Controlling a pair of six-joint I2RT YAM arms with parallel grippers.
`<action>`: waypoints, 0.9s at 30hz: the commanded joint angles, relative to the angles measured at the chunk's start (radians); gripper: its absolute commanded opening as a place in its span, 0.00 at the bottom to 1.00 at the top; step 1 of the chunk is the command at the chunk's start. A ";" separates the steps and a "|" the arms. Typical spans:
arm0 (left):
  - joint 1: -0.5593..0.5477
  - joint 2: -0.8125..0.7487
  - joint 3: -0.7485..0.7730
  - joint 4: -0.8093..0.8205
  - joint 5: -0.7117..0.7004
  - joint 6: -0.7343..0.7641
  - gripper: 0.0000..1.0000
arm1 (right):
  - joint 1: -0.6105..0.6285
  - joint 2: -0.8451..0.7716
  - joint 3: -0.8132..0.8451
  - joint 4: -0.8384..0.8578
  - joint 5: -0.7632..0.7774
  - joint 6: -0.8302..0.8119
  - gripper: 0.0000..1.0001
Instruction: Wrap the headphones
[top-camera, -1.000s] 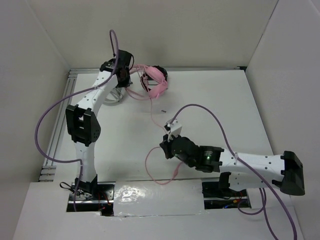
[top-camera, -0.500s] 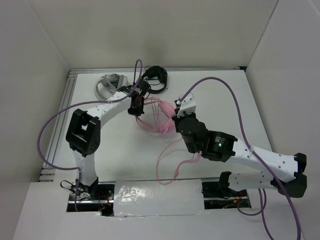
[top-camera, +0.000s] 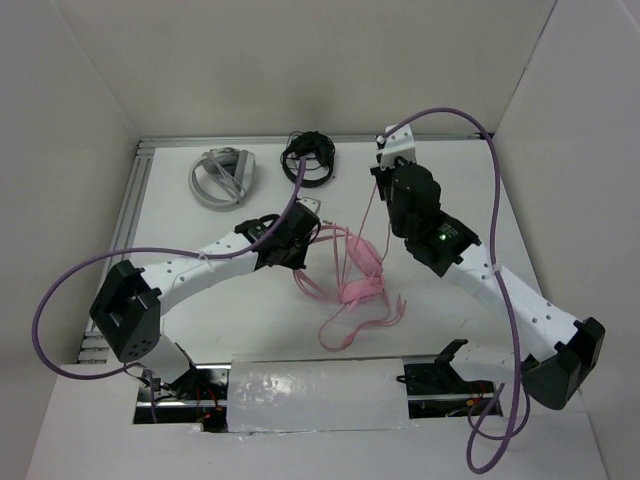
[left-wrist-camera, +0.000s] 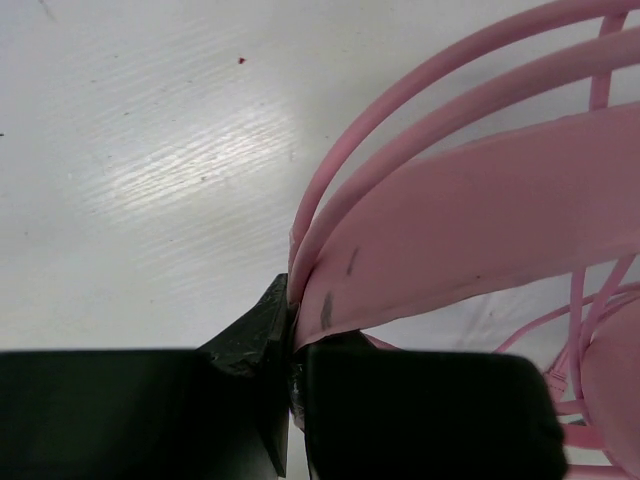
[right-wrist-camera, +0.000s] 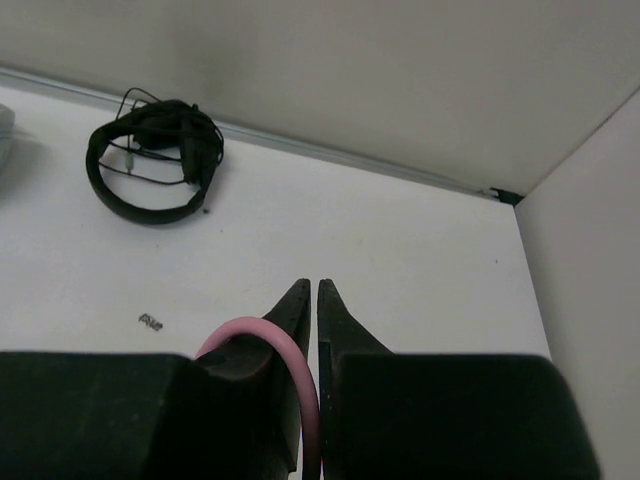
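Note:
The pink headphones (top-camera: 358, 272) hang over the middle of the table, with the headband toward my left gripper (top-camera: 308, 236). In the left wrist view that gripper (left-wrist-camera: 296, 345) is shut on the pink headband (left-wrist-camera: 480, 230), and several cable strands run alongside the band. My right gripper (top-camera: 379, 182) is toward the back, right of centre, and shut on the thin pink cable (top-camera: 370, 215), which runs taut down to the headphones. In the right wrist view the cable (right-wrist-camera: 303, 400) is pinched between the closed fingers (right-wrist-camera: 312, 290). Loose cable loops (top-camera: 350, 330) lie on the table near the front.
Black headphones (top-camera: 308, 160) lie at the back middle and also show in the right wrist view (right-wrist-camera: 150, 165). Grey-white headphones (top-camera: 222, 175) lie at the back left. White walls close in the table on the left, back and right.
My left gripper carried the headphones from the back toward the near middle. My right gripper rose from the middle toward the back, drawing the cable with it.

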 joint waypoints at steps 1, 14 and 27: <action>-0.056 -0.030 -0.033 -0.015 -0.012 0.024 0.00 | -0.079 0.025 0.124 0.246 -0.111 -0.072 0.13; -0.119 -0.164 -0.093 0.052 0.089 0.088 0.00 | -0.238 0.180 0.152 0.309 -0.531 0.002 0.10; -0.151 -0.347 -0.096 0.132 0.153 0.180 0.00 | -0.408 0.392 0.140 0.257 -0.823 0.201 0.05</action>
